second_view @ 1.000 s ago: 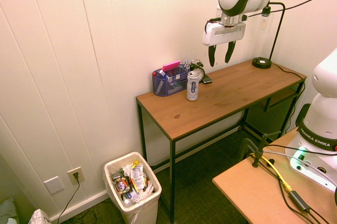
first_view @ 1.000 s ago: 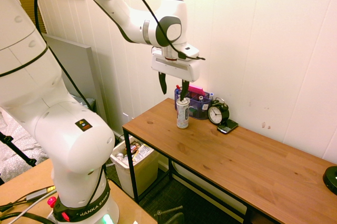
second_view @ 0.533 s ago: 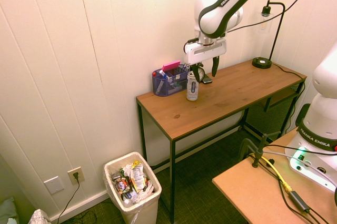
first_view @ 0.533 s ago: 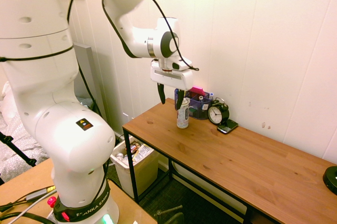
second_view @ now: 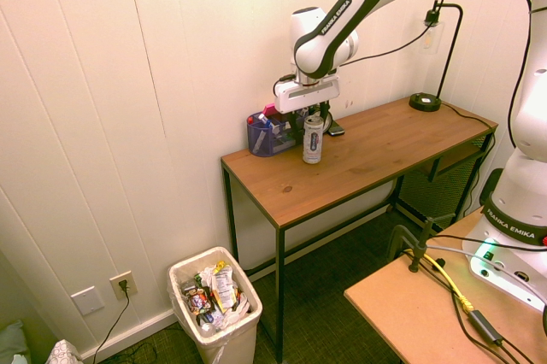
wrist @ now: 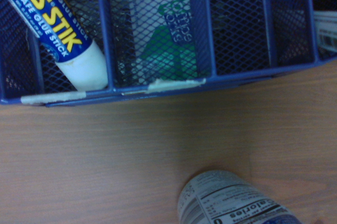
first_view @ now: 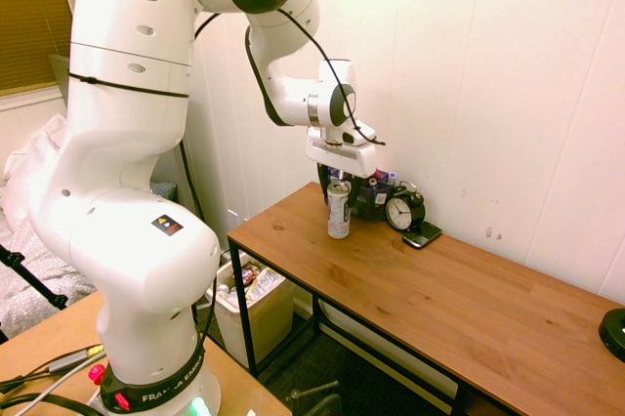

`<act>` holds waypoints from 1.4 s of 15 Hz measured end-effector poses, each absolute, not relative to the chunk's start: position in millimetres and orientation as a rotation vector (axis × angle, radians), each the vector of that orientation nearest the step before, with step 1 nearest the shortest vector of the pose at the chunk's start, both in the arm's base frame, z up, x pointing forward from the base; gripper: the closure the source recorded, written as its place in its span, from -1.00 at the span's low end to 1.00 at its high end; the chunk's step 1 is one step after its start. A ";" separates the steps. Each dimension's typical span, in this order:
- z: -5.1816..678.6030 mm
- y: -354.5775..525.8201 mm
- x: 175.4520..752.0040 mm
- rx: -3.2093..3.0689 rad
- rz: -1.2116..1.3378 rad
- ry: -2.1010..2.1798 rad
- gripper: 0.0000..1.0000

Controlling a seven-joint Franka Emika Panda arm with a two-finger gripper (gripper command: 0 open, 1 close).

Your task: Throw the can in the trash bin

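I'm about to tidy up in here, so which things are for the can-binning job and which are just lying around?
For the job:
- drink can
- trash bin
- pincer

Just lying around:
- desk organizer
- alarm clock
- glue stick
- desk lamp

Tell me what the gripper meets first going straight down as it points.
Probably the desktop, with the gripper passing close by the can. Depth is unclear, though; it might catch the can or organizer first.

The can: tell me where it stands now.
In the second exterior view, the can stands upright on the wooden desk, just right of the blue-purple organizer.
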State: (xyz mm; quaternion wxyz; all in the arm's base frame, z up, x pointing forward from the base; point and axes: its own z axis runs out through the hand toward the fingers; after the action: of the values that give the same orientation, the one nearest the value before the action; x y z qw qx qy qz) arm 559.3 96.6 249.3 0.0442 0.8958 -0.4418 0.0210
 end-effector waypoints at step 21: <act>291.0 125.0 555.7 2.765 0.119 -1.306 1.00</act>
State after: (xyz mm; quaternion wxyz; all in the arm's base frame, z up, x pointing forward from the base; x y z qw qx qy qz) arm 555.7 125.0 291.0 0.0409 0.9028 -0.4263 0.0387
